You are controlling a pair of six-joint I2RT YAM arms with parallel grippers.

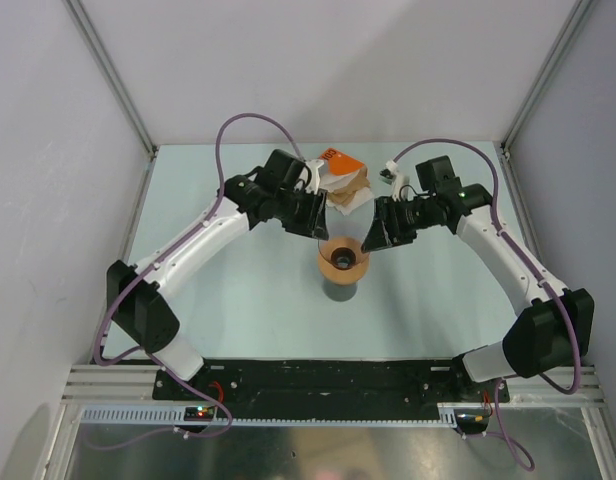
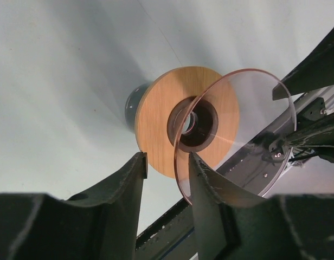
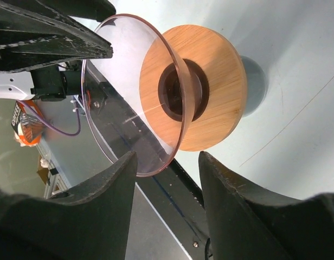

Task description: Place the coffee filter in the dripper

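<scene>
The dripper, a clear pinkish funnel, sits tilted with its tip in the hole of the tan wooden ring on the dark grey cup. My left gripper is open and straddles the funnel's rim, which lies close to its right finger. My right gripper is open on the opposite side of the dripper, whose rim lies by its left finger. In the top view both grippers, left and right, flank the ring. I can make out the white coffee filter.
An orange pack and brown papers lie just behind the cup, between the two arms. The enclosure's walls close in the table on the left, right and back.
</scene>
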